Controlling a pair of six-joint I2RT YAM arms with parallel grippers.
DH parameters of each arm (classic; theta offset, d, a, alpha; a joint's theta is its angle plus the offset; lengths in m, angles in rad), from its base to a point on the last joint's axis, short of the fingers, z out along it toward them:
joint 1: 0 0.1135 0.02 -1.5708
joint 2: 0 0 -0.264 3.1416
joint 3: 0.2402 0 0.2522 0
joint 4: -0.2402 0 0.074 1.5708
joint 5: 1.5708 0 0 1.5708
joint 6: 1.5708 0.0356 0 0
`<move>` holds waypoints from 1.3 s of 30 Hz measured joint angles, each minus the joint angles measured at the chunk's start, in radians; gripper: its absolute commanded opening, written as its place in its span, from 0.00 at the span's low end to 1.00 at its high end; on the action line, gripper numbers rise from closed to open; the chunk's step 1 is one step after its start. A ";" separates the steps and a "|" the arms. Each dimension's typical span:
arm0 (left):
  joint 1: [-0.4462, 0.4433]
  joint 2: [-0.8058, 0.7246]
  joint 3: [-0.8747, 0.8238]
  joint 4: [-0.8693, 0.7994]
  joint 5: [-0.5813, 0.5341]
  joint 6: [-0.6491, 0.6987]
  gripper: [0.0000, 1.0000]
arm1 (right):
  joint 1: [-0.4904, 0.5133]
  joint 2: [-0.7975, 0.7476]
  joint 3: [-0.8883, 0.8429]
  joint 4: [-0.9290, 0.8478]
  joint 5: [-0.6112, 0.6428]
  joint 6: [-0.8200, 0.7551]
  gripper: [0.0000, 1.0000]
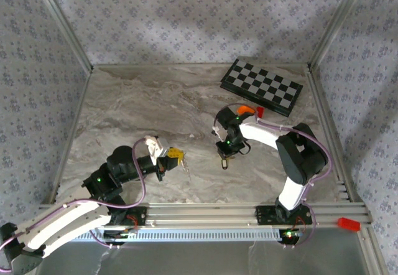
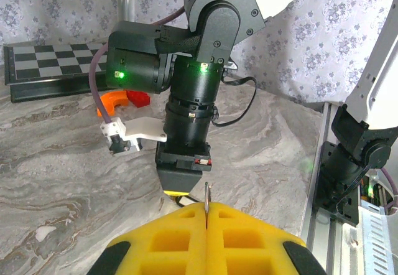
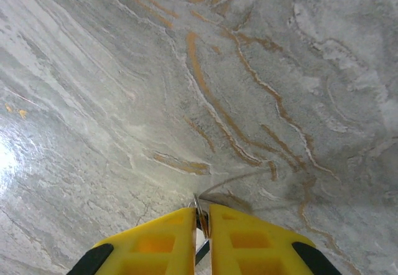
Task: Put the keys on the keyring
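Note:
My left gripper (image 1: 177,157) is shut on a thin metal ring (image 2: 206,201), which stands edge-on out of the tips of its yellow fingers (image 2: 180,237); in the top view the ring (image 1: 185,167) pokes out to the right. My right gripper (image 1: 222,161) points straight down at the marble table just right of it. Its yellow fingers (image 3: 161,237) are closed to a narrow slit with a small metal keyring (image 3: 199,208) pinched between them, just above the table. Seen from the left wrist, the right gripper (image 2: 177,194) hangs directly behind the ring.
A folded chessboard (image 1: 261,86) lies at the back right, with an orange piece (image 1: 245,110) and a red piece (image 1: 260,111) in front of it. A red object (image 1: 348,224) sits on the rail (image 1: 205,211) at the near edge. Patterned walls enclose the table (image 1: 143,107).

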 measured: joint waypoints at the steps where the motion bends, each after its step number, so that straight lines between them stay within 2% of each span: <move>1: 0.000 0.000 0.000 0.000 0.000 0.000 0.00 | 0.000 0.002 0.000 0.001 -0.001 0.000 0.14; 17: 0.000 -0.011 0.000 0.000 0.000 0.000 0.00 | 0.008 -0.027 -0.024 0.031 -0.026 -0.016 0.01; 26: 0.000 -0.012 0.000 0.000 0.000 0.000 0.00 | 0.137 -0.348 -0.112 0.178 -0.069 -0.094 0.00; 34: 0.000 -0.034 0.002 -0.003 0.026 0.000 0.00 | 0.183 -0.616 -0.192 0.386 -0.242 -0.117 0.00; 39: 0.000 -0.068 0.004 0.007 0.065 0.000 0.00 | 0.192 -0.726 -0.209 0.546 -0.371 -0.085 0.00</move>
